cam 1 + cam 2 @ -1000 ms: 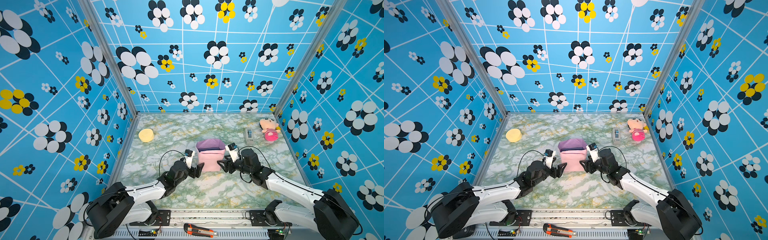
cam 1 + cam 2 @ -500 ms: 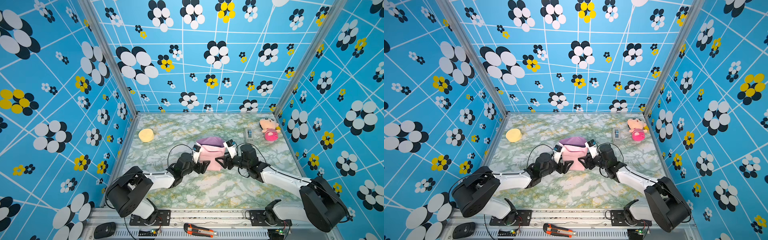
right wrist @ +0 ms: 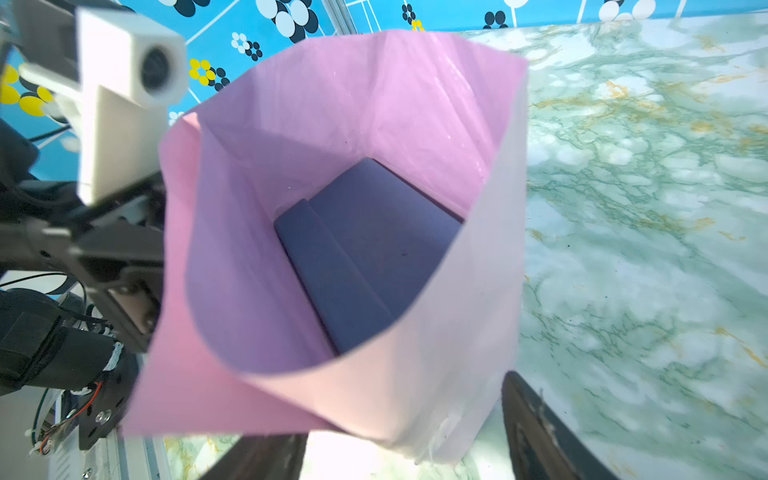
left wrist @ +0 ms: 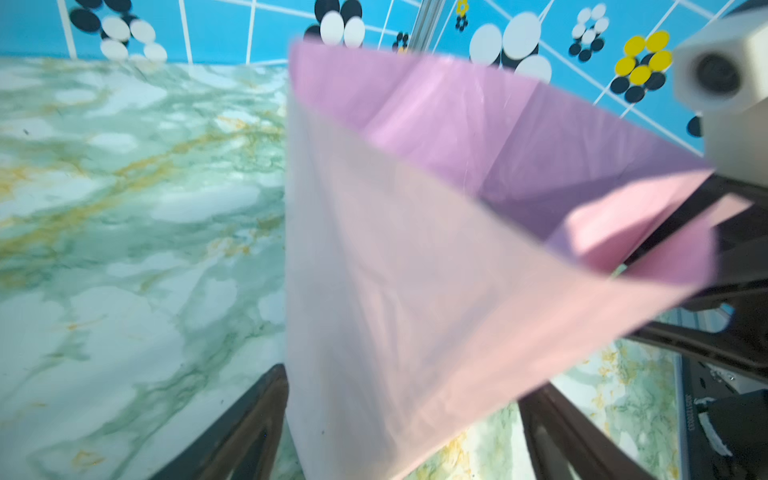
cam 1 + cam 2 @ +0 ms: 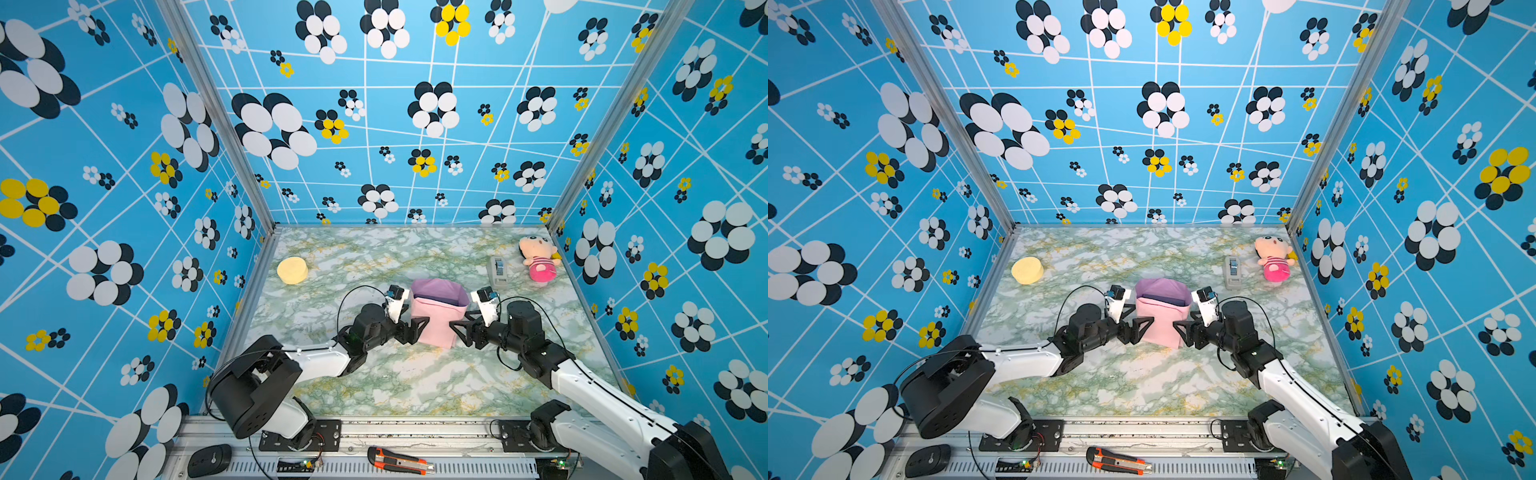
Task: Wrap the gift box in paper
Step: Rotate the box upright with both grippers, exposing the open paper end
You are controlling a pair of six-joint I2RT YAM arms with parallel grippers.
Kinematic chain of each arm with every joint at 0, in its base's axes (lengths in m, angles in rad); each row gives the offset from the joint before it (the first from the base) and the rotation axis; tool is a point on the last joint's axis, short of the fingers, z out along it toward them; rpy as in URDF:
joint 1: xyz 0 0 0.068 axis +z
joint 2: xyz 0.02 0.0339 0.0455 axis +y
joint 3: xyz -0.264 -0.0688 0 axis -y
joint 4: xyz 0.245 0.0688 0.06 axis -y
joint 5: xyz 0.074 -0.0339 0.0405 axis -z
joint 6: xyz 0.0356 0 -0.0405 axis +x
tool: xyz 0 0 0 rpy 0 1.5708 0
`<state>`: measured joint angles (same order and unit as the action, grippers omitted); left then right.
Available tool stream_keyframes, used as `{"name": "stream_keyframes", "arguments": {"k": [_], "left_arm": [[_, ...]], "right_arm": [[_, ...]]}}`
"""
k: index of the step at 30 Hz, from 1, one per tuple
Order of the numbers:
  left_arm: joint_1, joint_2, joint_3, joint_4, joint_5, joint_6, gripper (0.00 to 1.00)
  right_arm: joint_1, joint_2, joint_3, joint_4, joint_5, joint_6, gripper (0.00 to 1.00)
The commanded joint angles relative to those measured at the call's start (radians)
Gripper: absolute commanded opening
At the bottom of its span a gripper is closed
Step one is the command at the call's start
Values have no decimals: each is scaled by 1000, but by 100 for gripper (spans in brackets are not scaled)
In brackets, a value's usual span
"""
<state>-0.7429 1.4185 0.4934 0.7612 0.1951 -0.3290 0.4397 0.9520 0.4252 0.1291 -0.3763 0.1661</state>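
In both top views, a creased lilac-and-pale-pink sheet of paper (image 5: 436,324) stands folded up like a pouch, with the left gripper (image 5: 415,328) and the right gripper (image 5: 458,330) at its sides. The left wrist view shows the left gripper's fingers (image 4: 257,415) spread wide astride the paper. The right wrist view shows the right gripper's fingers (image 3: 536,432) likewise released, and the dark navy cardboard gift box (image 3: 365,257) lying inside the paper.

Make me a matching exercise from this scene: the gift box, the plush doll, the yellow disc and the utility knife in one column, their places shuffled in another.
Things:
1. gift box
2. plush doll
3. yellow disc
4. utility knife

Places:
A. on the metal rail in front of the table
B. far right corner of the table
C. inside the raised paper
D. far left part of the table

Pairs: 1-C, 2-B, 3-D, 4-A.
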Motion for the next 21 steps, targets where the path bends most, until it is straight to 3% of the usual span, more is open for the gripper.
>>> {"name": "stream_keyframes", "arguments": {"k": [1,16,21], "left_arm": [[12,-60,42,-99,48,10,88],[68,32,179,-253,-2,0,84],[70,79,193,-267,-31,-18,82]], "right_arm": [[-6,15,51,-16,-41,19,75],[-33,197,154,96,-36,120,76],[-38,226,158,69,26,125,76]]}}
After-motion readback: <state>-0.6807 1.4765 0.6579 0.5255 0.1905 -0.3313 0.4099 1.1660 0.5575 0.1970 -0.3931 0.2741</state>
